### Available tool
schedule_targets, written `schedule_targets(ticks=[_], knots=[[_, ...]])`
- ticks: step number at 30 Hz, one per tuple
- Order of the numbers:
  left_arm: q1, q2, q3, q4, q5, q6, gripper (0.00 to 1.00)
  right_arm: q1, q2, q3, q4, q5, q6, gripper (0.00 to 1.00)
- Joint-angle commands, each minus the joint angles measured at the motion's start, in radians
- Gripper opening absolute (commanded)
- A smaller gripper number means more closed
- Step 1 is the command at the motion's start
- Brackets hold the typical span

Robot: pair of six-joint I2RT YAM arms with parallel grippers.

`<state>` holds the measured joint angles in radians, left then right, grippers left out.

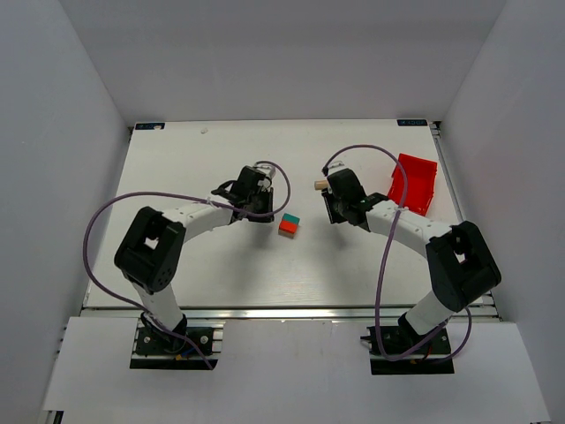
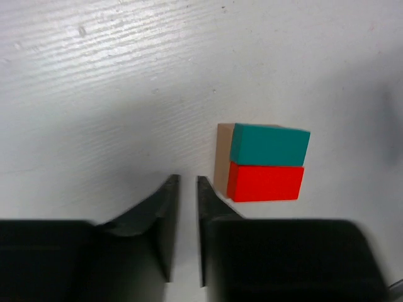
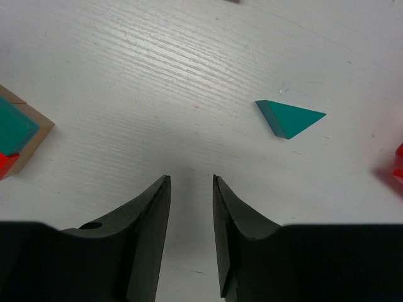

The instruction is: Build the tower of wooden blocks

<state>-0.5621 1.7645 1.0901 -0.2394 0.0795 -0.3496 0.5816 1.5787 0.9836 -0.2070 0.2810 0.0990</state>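
Wood block tower (image 1: 289,226): stands low on the table between the two grippers, somewhat nearer the left one. A tan piece (image 2: 221,157) lies at the bottom, and a teal block (image 2: 269,145) and a red block (image 2: 264,182) lie side by side on it, touching each other.
Left gripper (image 2: 187,179): the fingers are a narrow slit apart with nothing between them. It hangs over bare table, one fingertip just beside the tan piece's near corner; whether it touches cannot be told.
Right gripper (image 3: 191,179): the fingers are parted by a wider gap and are empty, over bare table. The tower shows only at the left edge of its wrist view, well apart from the fingers.
Teal wedge (image 3: 289,117): lies flat on the table ahead and to the right of the right gripper's fingers, apart from both them and the tower. It is not visible in the top view.
Red bin (image 1: 413,181): sits at the far right of the table, beyond the right gripper and askew to the table's edge.
Table (image 1: 221,265): white with fine grain lines. A metal rail runs along the near edge, where both arm bases are bolted.
Cables (image 1: 97,230): a purple loop runs from each base to its wrist.
Walls (image 1: 282,62): plain and pale, closing in the table on the left, the right and the far side.
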Motion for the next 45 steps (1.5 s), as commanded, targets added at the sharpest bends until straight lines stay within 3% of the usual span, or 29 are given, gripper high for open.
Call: schedule_targets(ticks=[1, 2, 3, 4, 5, 6, 7, 8, 14, 21, 24, 25, 28, 29, 31, 32, 34, 35, 37, 45], knots=[[-0.001, -0.143, 0.039, -0.06, -0.066, -0.002, 0.37, -0.006, -0.046, 0.038, 0.015, 0.009, 0.011, 0.39], [-0.001, -0.169, 0.033, -0.073, -0.108, -0.011, 0.45, -0.006, -0.052, 0.053, 0.015, 0.021, 0.016, 0.48], [-0.001, -0.2, 0.025, -0.098, -0.122, -0.017, 0.67, -0.006, -0.055, 0.061, 0.012, 0.027, 0.021, 0.54], [-0.001, -0.265, 0.021, -0.098, -0.136, -0.031, 0.67, -0.008, -0.063, 0.067, 0.003, 0.033, 0.028, 0.61], [-0.001, -0.301, 0.008, -0.125, -0.165, -0.037, 0.79, -0.009, -0.068, 0.075, 0.0, 0.044, 0.03, 0.72], [-0.001, -0.336, 0.001, -0.153, -0.182, -0.048, 0.84, -0.008, -0.071, 0.078, -0.003, 0.046, 0.033, 0.79], [-0.001, -0.405, -0.005, -0.173, -0.199, -0.067, 0.98, -0.009, -0.078, 0.081, -0.005, 0.052, 0.034, 0.84], [-0.001, -0.437, -0.013, -0.191, -0.225, -0.074, 0.98, -0.011, -0.082, 0.082, -0.011, 0.055, 0.034, 0.89], [-0.001, -0.647, -0.022, -0.359, -0.291, -0.118, 0.98, -0.025, -0.098, 0.102, -0.035, 0.096, 0.062, 0.89], [0.004, -0.809, -0.061, -0.457, -0.322, -0.143, 0.98, -0.029, 0.026, 0.227, 0.024, 0.02, -0.099, 0.89], [0.004, -0.832, -0.072, -0.466, -0.319, -0.135, 0.98, -0.032, 0.105, 0.279, 0.055, -0.034, -0.426, 0.89], [0.004, -0.839, -0.076, -0.466, -0.314, -0.121, 0.98, -0.035, 0.121, 0.276, 0.088, -0.108, -0.663, 0.89], [0.004, -0.838, -0.081, -0.471, -0.285, -0.095, 0.98, -0.055, 0.119, 0.231, 0.106, -0.341, -1.076, 0.89], [0.004, -0.835, -0.082, -0.474, -0.285, -0.094, 0.98, -0.058, 0.125, 0.248, 0.094, -0.389, -1.132, 0.89], [0.004, -0.826, -0.091, -0.477, -0.285, -0.091, 0.98, -0.072, 0.186, 0.324, -0.042, -0.49, -1.229, 0.85], [0.004, -0.823, -0.094, -0.474, -0.291, -0.091, 0.98, -0.075, 0.222, 0.449, -0.101, -0.503, -1.234, 0.82], [0.004, -0.818, -0.096, -0.472, -0.297, -0.086, 0.98, -0.084, 0.35, 0.593, -0.222, -0.516, -1.237, 0.71], [0.004, -0.818, -0.096, -0.468, -0.296, -0.081, 0.98, -0.089, 0.439, 0.727, -0.353, -0.517, -1.26, 0.7], [0.004, -0.817, -0.095, -0.462, -0.296, -0.058, 0.98, -0.098, 0.512, 0.834, -0.452, -0.517, -1.286, 0.69], [0.014, -0.813, -0.099, -0.442, -0.296, -0.028, 0.98, -0.135, 0.606, 0.914, -0.595, -0.546, -1.404, 0.7]])
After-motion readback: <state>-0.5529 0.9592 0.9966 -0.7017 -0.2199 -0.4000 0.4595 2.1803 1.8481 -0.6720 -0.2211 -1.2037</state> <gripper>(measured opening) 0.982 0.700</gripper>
